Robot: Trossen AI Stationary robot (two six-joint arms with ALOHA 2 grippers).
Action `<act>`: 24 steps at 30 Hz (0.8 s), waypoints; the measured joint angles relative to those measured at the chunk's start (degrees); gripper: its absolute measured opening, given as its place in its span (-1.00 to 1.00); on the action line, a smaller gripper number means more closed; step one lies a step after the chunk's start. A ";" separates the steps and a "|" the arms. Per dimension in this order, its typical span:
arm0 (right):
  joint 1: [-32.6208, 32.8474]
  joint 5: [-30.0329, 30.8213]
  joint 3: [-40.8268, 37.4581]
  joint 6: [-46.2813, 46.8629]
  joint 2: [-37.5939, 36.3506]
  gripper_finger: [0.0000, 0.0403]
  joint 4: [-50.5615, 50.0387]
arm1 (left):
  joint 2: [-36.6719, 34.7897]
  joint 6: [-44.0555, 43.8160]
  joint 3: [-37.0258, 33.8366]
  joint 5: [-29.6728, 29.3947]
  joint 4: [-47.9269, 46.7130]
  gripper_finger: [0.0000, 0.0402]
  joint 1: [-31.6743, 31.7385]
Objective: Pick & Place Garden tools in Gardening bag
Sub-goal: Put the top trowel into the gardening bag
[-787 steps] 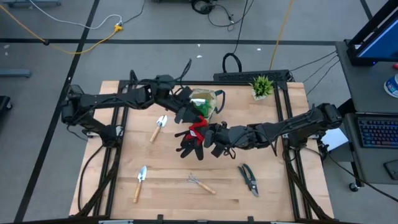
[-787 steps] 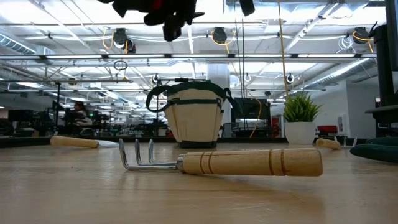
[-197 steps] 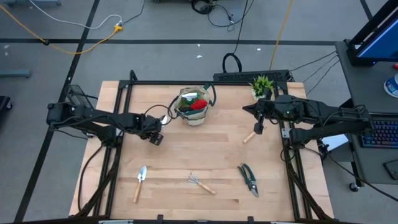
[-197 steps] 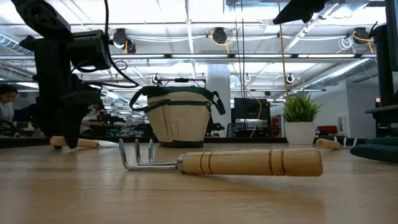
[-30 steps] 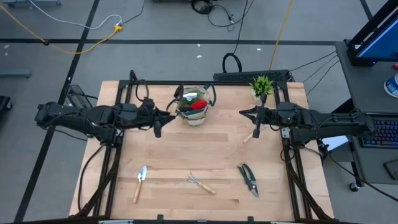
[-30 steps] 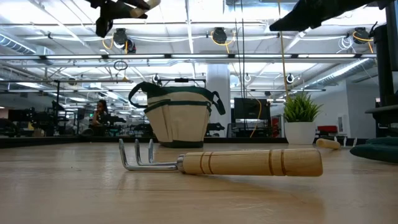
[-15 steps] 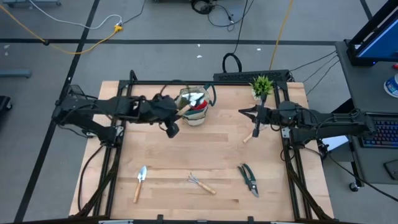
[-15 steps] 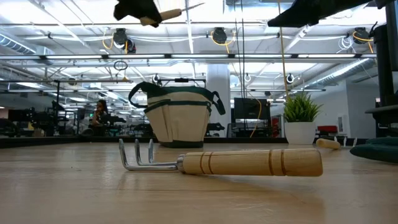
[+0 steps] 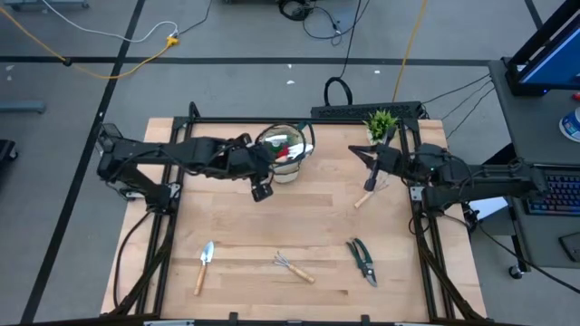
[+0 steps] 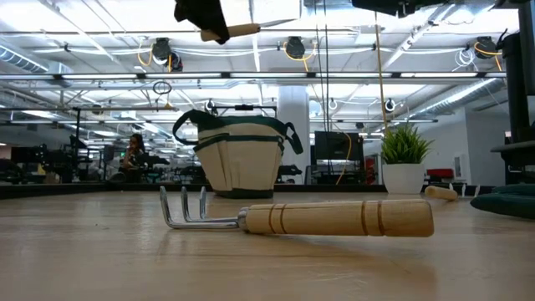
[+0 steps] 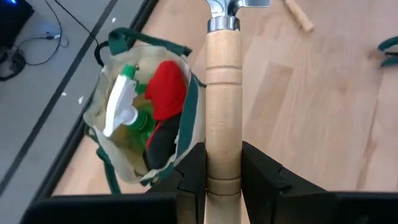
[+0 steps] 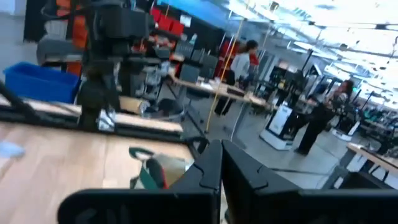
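The gardening bag point(image 9: 286, 156) stands on its base at the table's far middle; it holds a green spray bottle point(image 11: 122, 104) and a red-black glove point(image 11: 168, 93). My left gripper point(image 11: 222, 163) hangs high beside the bag's left rim, shut on a wooden-handled trowel point(image 10: 241, 31). Its blade is out of the wrist view. My right gripper point(image 12: 221, 163) is shut and empty. It hovers at the table's right point(image 9: 371, 174), over a loose wooden-handled tool point(image 9: 362, 199). Another trowel point(image 9: 204, 264), a rake point(image 9: 292, 267) and pruning shears point(image 9: 362, 261) lie near the front edge. My left gripper pinches the trowel's wooden handle point(image 11: 222, 134) between its two fingers, at the handle's free end. The handle runs along the fingers and sticks out past their tips, toward the table's right. The trowel is lifted clear, about level, high above the table beside the bag.
A small potted plant point(image 9: 381, 125) stands at the far right corner. A black metal frame point(image 9: 190, 127) runs along the table's far and side edges. Bare wood lies in the table's middle, between the bag and the tools at the front.
My left gripper has carried the trowel toward the table's right edge, staying high, from left of the bag up to its left rim. The grip on the handle is unchanged.
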 joint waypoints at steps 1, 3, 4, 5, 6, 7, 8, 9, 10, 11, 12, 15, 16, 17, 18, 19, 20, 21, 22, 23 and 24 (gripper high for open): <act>0.00 -0.34 0.00 0.01 0.25 -1.00 0.54 | 0.35 0.62 0.79 -0.22 0.07 -0.64 -0.02; 0.02 -1.93 0.00 0.01 1.36 -1.00 2.38 | 0.94 1.89 1.70 -1.01 -0.58 -0.64 0.00; 0.08 -2.79 0.00 0.03 1.86 -1.00 2.83 | 1.32 2.62 2.18 -1.23 -0.79 -0.64 -0.01; 0.24 -2.96 0.00 0.04 2.38 -1.00 3.21 | 1.65 3.37 2.74 -1.37 -0.74 -0.64 -0.01; 0.51 -2.96 0.08 0.06 3.14 -1.00 3.89 | 1.81 3.93 3.22 -1.71 -1.04 -0.64 -0.02; 0.80 -2.87 0.52 0.07 3.93 -1.00 3.89 | 1.90 4.48 3.54 -2.20 -1.72 -0.64 -0.02; 0.97 -2.74 0.96 0.00 4.62 -1.00 3.86 | 2.08 4.96 3.75 -2.68 -2.04 -0.64 -0.02; 1.23 -2.75 1.38 -0.34 5.36 -1.00 3.72 | 2.29 5.52 4.13 -3.05 -1.89 -0.64 0.00; 1.50 -2.74 2.07 -0.93 6.30 -1.00 3.70 | 2.37 5.87 4.30 -3.37 -1.77 -0.64 0.12; 1.85 -2.73 2.89 -1.71 7.23 -1.00 3.76 | 2.47 6.06 4.40 -3.62 -2.45 -0.64 0.25; 2.20 -2.67 3.61 -2.56 8.13 -1.00 3.78 | 2.60 6.12 4.39 -3.73 -3.42 -0.64 0.35; 3.16 -2.67 6.14 -5.17 10.81 -1.00 3.69 | 2.87 6.21 4.52 -4.00 -3.56 -0.64 0.97; 3.42 -2.58 6.98 -5.98 11.65 -1.00 3.75 | 2.89 6.14 4.52 -4.10 -4.53 -0.64 1.20; 3.62 -2.48 7.71 -6.63 12.33 -1.00 3.49 | 2.91 5.98 4.50 -4.12 -5.47 -0.64 1.47; 3.87 -2.41 8.60 -7.21 13.16 -1.00 2.78 | 2.91 5.68 4.50 -4.12 -5.87 -0.64 1.77; 4.02 -2.41 9.62 -7.60 14.04 -1.00 2.17 | 2.91 5.45 4.50 -4.12 -5.99 -0.64 2.08; 4.16 -2.41 10.52 -7.84 14.84 -1.00 1.28 | 2.91 5.17 4.50 -4.14 -6.32 -0.64 2.35; 4.28 -2.39 11.31 -7.98 15.59 -1.00 0.10 | 2.91 4.90 4.50 -4.15 -6.57 -0.64 2.61; 4.31 -2.37 12.27 -7.99 16.49 -1.00 -1.19 | 2.91 4.60 4.50 -4.15 -6.49 -0.64 2.86; 4.32 -2.33 13.39 -8.01 17.52 -1.00 -2.28 | 2.91 4.51 4.50 -4.15 -6.37 -0.64 3.13; 4.33 -2.15 14.41 -8.01 18.46 -1.00 -3.46 | 2.91 4.45 4.50 -4.14 -6.42 -0.64 3.32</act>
